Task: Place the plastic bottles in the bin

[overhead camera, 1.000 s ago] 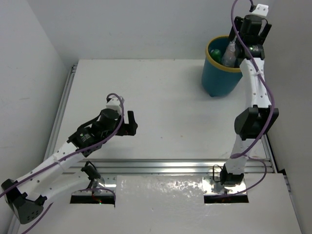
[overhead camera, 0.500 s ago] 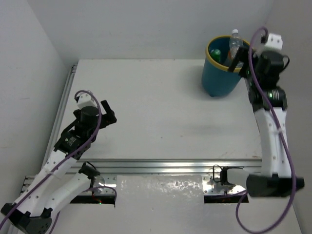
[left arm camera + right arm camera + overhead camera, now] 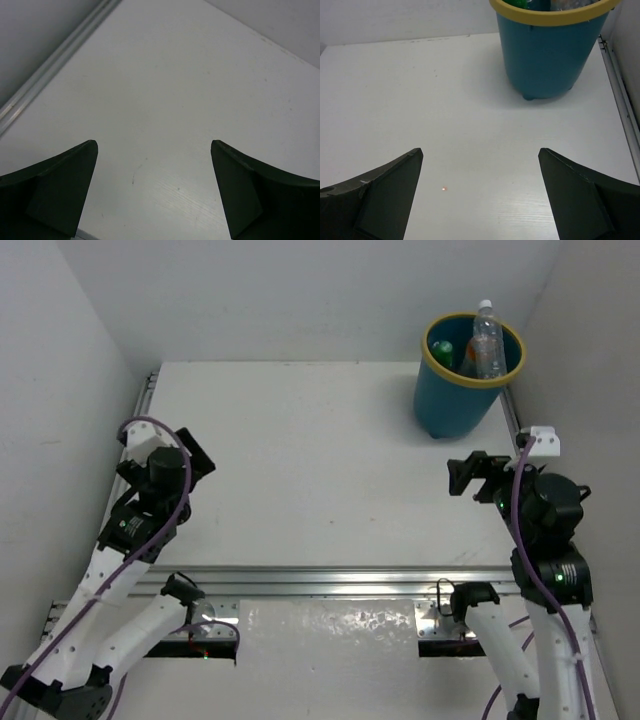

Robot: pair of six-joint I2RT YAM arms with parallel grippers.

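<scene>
The plastic bottles sit inside the bin on the bench, one poking above its rim. The right claw, nearside of the bin, gapes wide and empty; the left claw, well left of the bin, likewise.

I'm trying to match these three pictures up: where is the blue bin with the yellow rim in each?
Top external: the bin is at upper right, at the far corner of the table.
Left wrist: not in it.
Right wrist: the bin is at top right, its top cut off.
Shared landmark: the white table.
</scene>
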